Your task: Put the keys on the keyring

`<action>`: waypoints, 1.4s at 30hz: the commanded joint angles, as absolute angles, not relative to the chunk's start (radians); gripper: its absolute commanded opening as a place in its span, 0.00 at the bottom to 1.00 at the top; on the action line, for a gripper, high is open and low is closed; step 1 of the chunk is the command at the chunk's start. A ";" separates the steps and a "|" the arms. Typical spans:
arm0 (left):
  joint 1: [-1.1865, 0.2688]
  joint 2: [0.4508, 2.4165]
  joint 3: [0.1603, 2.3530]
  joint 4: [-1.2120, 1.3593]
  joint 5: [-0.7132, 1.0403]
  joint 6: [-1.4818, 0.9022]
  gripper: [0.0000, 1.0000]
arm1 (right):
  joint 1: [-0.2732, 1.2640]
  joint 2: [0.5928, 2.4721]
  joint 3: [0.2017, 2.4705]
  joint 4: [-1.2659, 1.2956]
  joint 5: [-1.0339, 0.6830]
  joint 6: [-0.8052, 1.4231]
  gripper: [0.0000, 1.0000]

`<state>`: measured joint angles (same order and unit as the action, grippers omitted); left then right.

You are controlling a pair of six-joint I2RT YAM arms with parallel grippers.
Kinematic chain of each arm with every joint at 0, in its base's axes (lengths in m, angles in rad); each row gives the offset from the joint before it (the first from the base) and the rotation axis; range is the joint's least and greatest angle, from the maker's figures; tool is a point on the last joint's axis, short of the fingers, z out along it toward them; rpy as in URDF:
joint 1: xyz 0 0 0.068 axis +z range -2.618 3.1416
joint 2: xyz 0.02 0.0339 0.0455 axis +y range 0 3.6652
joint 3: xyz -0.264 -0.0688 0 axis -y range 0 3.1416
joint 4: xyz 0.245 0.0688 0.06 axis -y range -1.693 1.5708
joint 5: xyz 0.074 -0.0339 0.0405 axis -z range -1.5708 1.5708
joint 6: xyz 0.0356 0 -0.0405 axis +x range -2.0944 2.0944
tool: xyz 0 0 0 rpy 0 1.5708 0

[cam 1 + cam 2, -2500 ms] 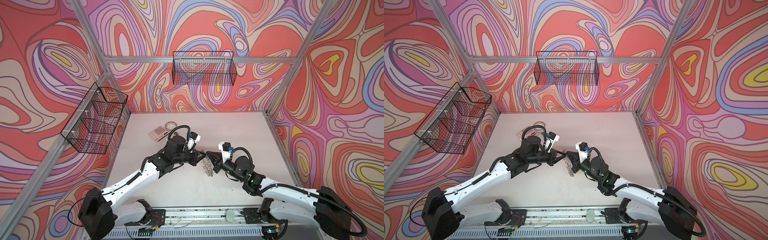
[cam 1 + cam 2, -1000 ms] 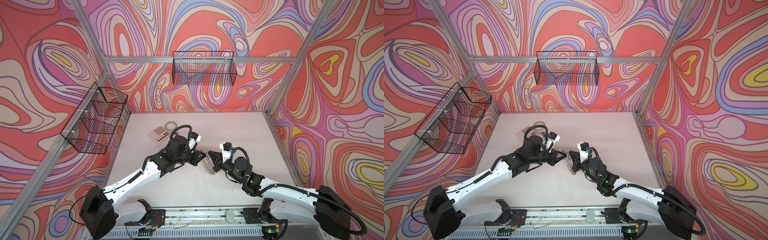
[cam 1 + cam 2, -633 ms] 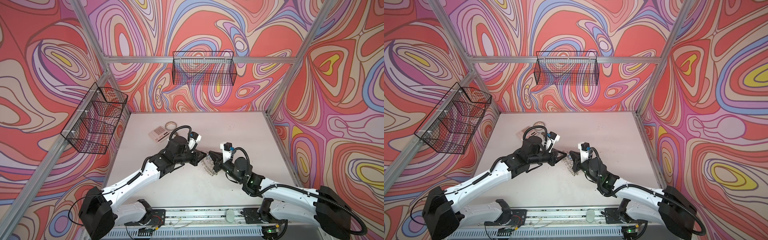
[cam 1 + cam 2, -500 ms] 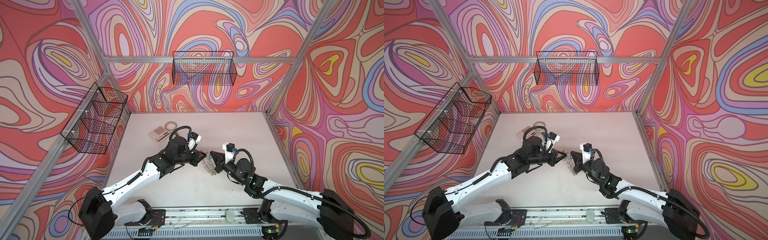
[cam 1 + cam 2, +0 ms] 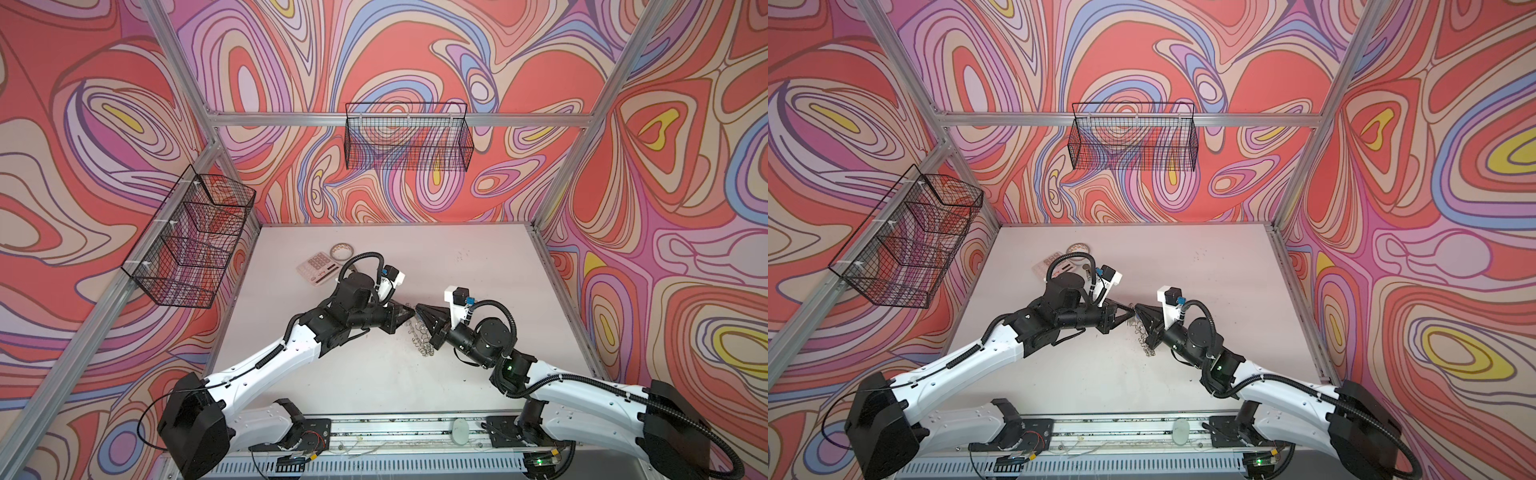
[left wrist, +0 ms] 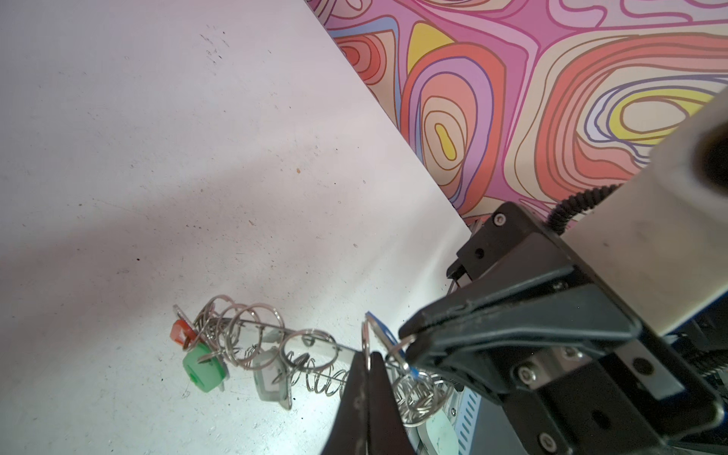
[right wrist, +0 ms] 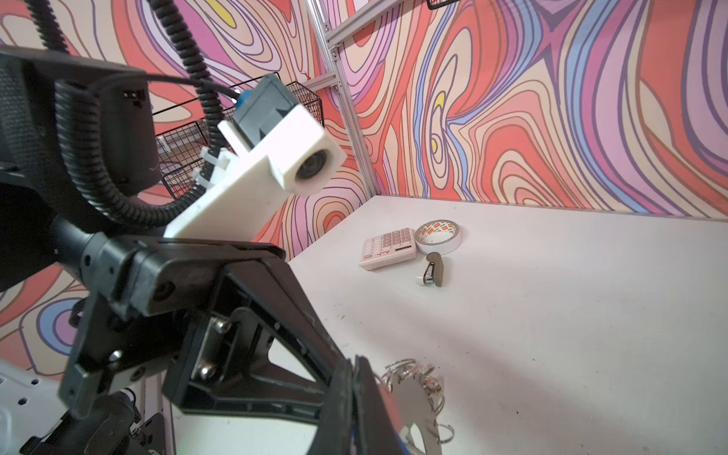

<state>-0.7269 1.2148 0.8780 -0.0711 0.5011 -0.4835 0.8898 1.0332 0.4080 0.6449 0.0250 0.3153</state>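
Grey keyring on edge, fringed with wire loops — red, green and mint-tagged keys among them

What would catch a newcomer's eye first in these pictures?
The loud red, pink and purple swirl-patterned walls all around. Mid-table, the black left gripper and right gripper meet tip to tip: the left pinches a wire loop of the flat grey metal keyring, the right apparently a blue-tagged key.
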 commanded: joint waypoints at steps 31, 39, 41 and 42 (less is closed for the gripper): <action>-0.733 1.212 0.905 -0.010 0.552 -0.508 0.00 | 0.917 1.056 0.433 0.537 0.195 0.251 0.00; -0.733 1.209 0.903 -0.012 0.546 -0.511 0.00 | 0.918 1.043 0.422 0.533 0.220 0.267 0.00; -0.733 1.207 0.901 -0.013 0.537 -0.511 0.00 | 0.919 1.037 0.418 0.531 0.229 0.271 0.00; -0.733 1.204 0.900 -0.014 0.529 -0.511 0.00 | 0.918 1.035 0.416 0.528 0.234 0.271 0.00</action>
